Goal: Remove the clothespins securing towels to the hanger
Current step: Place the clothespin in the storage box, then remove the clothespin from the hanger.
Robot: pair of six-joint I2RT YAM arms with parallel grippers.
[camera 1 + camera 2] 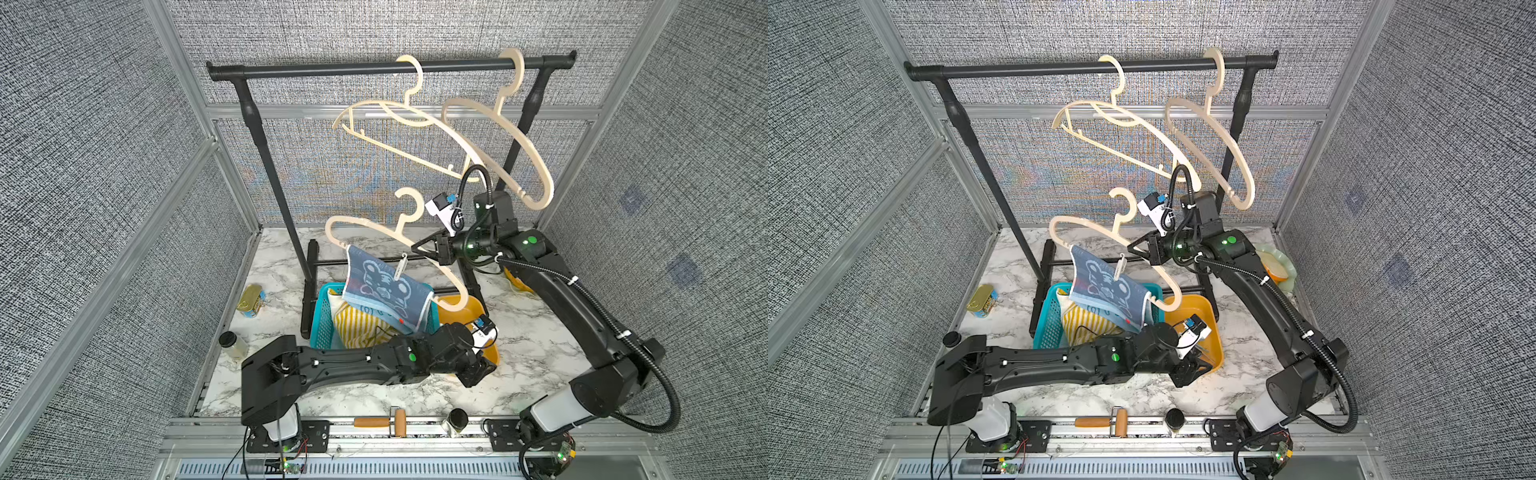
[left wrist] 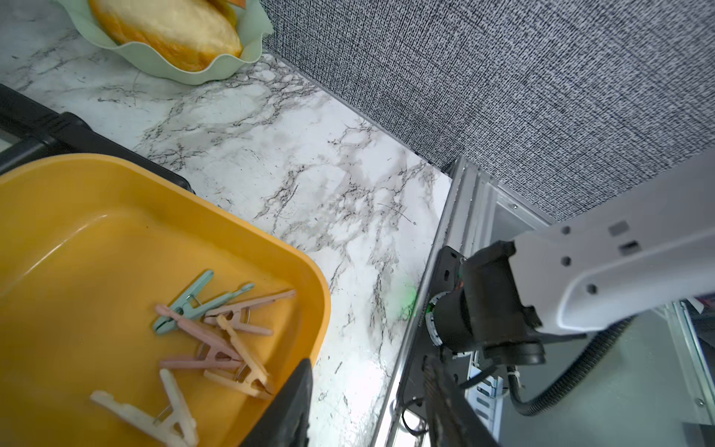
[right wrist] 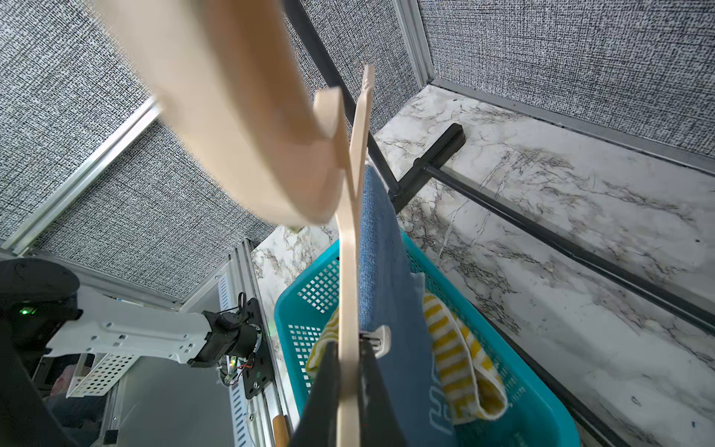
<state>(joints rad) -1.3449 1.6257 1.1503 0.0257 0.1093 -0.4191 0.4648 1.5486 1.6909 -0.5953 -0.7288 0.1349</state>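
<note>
One white clothespin (image 1: pixel 401 266) is clipped on the hanger (image 1: pixel 365 226), pinning the blue towel (image 1: pixel 382 291) to its lower crossbar, and it looks to be the only peg left up there, though the towel's far edge is hard to read. Five or so loose clothespins (image 2: pixel 216 336) lie in the yellow tray (image 2: pixel 77 185), where the left gripper (image 2: pixel 367 371) hovers with its jaws apart and empty. The right gripper (image 1: pixel 414 248) is clamped on the hanger's wood just beside the peg and holds it clear of the rail, above the teal basket (image 1: pixel 322 316) that contains the striped towel (image 1: pixel 357 324). With the hanger held at one point only, a tug on the peg could twist it in the grip. Once freed, the towel might slide past the basket onto the table (image 1: pixel 519 332), and a peg pinched off-centre could spring away.
</note>
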